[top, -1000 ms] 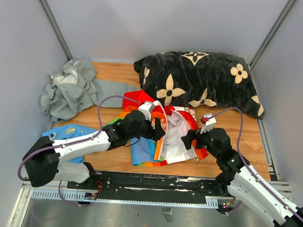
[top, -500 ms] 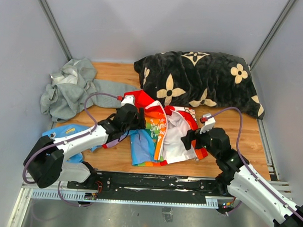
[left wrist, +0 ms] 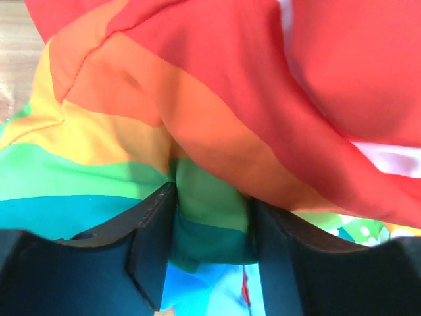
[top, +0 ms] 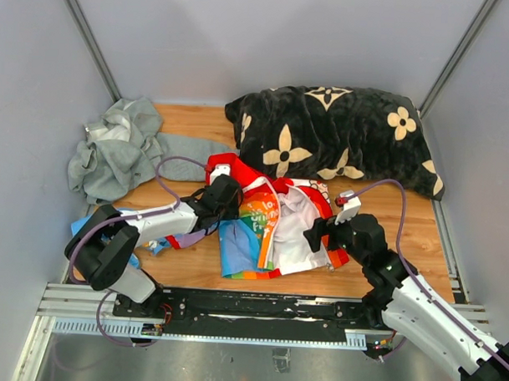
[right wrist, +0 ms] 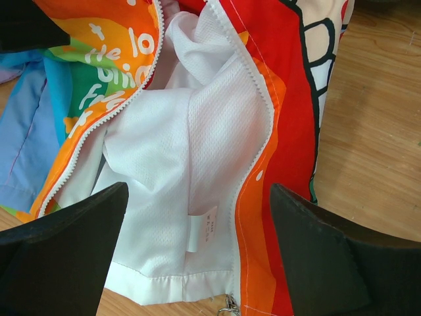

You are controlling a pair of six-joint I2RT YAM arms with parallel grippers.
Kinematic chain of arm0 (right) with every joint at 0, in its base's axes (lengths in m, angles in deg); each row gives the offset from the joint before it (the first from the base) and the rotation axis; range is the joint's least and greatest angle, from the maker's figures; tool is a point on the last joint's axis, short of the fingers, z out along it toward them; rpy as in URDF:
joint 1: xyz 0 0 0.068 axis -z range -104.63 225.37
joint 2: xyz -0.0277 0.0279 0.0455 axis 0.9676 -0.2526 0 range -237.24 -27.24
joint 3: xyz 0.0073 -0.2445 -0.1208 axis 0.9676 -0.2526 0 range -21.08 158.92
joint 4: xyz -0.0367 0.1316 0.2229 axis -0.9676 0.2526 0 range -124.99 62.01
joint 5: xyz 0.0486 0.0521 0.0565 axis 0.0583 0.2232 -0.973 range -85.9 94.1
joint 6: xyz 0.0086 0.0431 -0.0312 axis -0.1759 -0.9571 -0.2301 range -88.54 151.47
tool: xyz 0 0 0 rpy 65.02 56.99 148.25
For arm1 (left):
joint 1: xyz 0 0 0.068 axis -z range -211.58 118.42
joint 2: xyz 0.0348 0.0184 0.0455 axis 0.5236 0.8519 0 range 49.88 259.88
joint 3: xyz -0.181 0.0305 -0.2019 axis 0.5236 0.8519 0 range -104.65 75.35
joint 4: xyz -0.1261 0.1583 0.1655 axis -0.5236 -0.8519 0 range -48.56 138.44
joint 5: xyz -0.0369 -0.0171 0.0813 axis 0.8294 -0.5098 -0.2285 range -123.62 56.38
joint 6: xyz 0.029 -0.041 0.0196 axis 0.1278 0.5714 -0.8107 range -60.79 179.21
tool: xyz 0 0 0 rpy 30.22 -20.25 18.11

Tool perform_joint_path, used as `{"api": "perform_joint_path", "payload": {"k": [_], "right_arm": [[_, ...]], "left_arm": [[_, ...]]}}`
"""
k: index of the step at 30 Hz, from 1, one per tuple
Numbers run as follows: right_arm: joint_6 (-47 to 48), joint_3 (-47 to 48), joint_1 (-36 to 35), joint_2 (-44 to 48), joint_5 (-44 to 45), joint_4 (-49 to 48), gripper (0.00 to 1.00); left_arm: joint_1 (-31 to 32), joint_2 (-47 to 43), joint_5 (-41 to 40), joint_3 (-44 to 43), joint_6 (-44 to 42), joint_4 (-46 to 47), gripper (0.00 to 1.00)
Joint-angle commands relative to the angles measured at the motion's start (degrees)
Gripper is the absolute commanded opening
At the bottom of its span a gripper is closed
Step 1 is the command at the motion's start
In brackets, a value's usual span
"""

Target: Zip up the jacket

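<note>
Mid-bench, shading toward 6 o'clock, the jacket [top: 291, 229] lies front-open with its white lining up. Both zipper tooth rows [right wrist: 260, 99] are splayed apart and nothing is engaged. My read is that the step in hand is laying out and aligning the front, not zipping. At the jacket's 9 o'clock side the left end effector [left wrist: 214, 243] has its fingers half open, closing on a fold of rainbow panel. Over the lining near the hem the right end effector [right wrist: 197, 263] hovers with jaws wide, holding nothing. A metal pull [right wrist: 229, 304] shows at the hem end of one row. The next move calls for bringing the two hem ends together, one side held taut, so the pin can seat in the slider. Loose cloth will likely shift, so go slow. The hem sits near the bench [top: 420, 238] edge at 6 o'clock, so there's little margin there. A black cushion [top: 331, 139] sits just beside the collar at 1 o'clock and a grey sweatshirt [top: 118, 152] at 10 o'clock. Bare wood at 3 o'clock is the best working room.
</note>
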Motion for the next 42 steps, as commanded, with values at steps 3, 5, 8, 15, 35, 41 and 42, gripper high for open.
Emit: {"api": "perform_joint_path", "payload": {"k": [3,5,8,15,35,41,42], "right_arm": [[-0.22,1.36,-0.76,0.42,-0.10,-0.38,0.90],[-0.21,1.36,-0.83,0.30,-0.09,-0.42,0.90],[-0.16,1.46,-0.81,-0.12,-0.01,-0.51,0.90],[1.17,2.82,-0.85,-1.84,0.56,0.20,0.90],[4.55,16.92,-2.12,-21.61,-0.64,6.05,0.90],[4.26,16.41,-2.39,-22.01,-0.44,5.15,0.90],[4.23,16.13,-2.43,-21.76,-0.41,5.07,0.90]], "left_arm": [[-1.01,-6.29,-7.80,-0.27,-1.53,-4.46,0.34],[-1.62,-9.06,-9.84,0.78,-1.44,-6.31,0.25],[-2.33,-12.98,-12.64,2.51,-0.47,-8.79,0.23],[-4.75,-16.34,-13.62,8.33,1.28,-9.85,0.33],[5.52,-29.16,13.82,11.15,4.29,-1.94,0.79],[11.89,-21.22,12.43,11.19,6.00,0.07,0.81],[12.48,-20.23,11.95,11.16,6.13,-0.06,0.82]]}}
